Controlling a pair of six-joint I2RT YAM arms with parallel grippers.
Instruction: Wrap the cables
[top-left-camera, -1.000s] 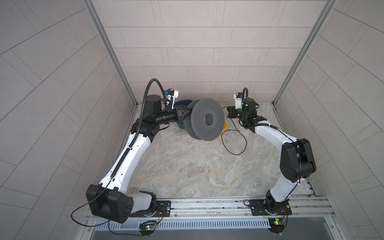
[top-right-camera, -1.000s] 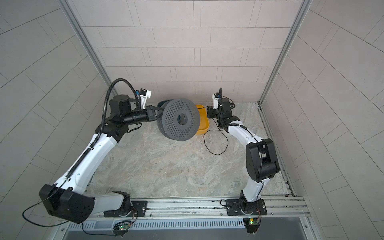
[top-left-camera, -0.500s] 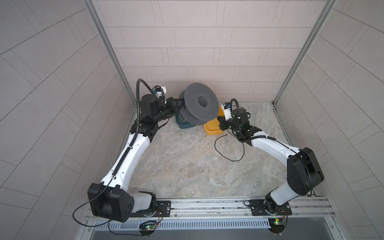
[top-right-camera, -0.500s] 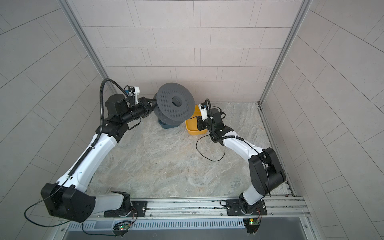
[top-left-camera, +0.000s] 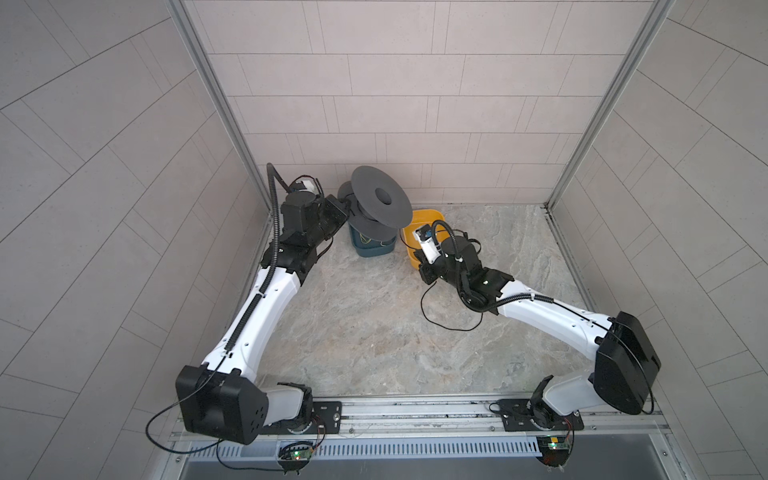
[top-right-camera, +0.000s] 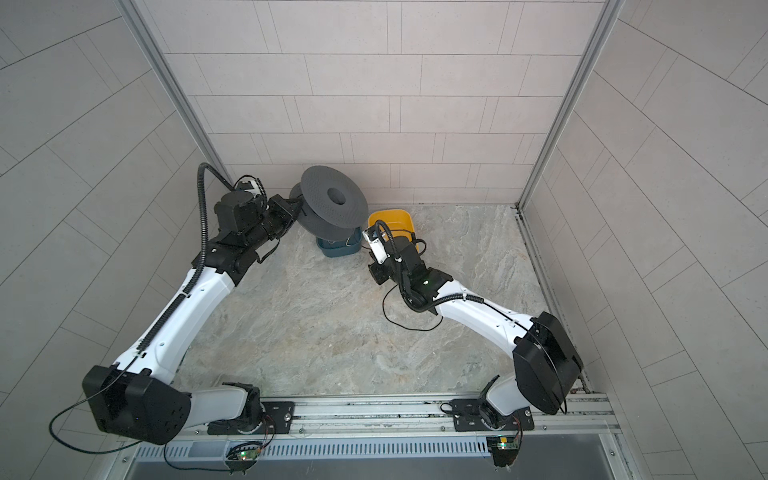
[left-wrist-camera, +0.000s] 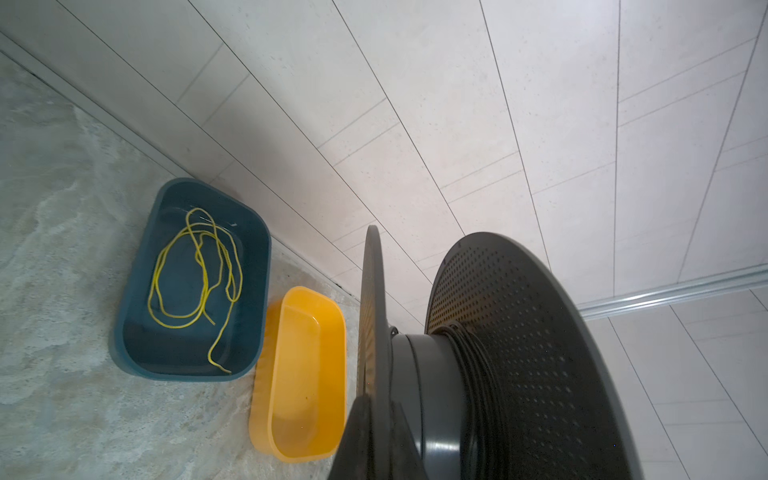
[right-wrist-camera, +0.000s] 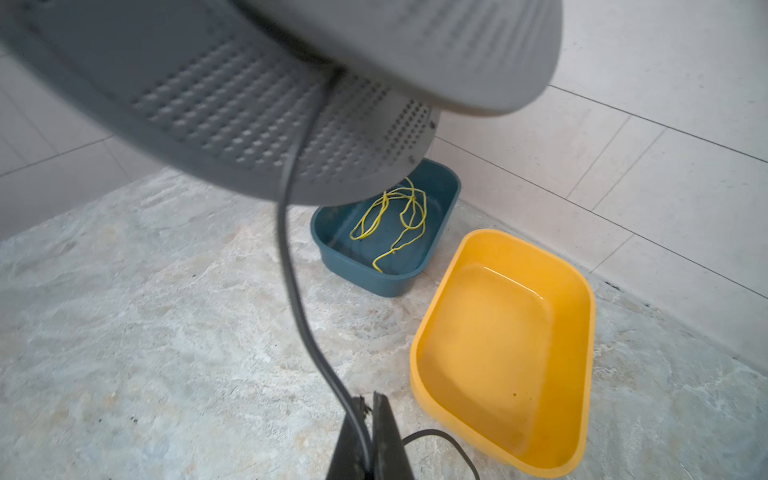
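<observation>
My right gripper (right-wrist-camera: 368, 405) pinches the cable (right-wrist-camera: 291, 257); my left gripper (left-wrist-camera: 376, 409) clamps the spool (top-left-camera: 380, 199) by its edge. The cable runs up from the right jaws to the spool overhead.

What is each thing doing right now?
Spool, held up by left hand, some cable wound on.
Cable, runs from spool to right hand, rest lying loose.
Left hand, shut on spool.
Right hand, shut on cable.
Blue tub, holds yellow cord.
Yellow tub, empty.
</observation>
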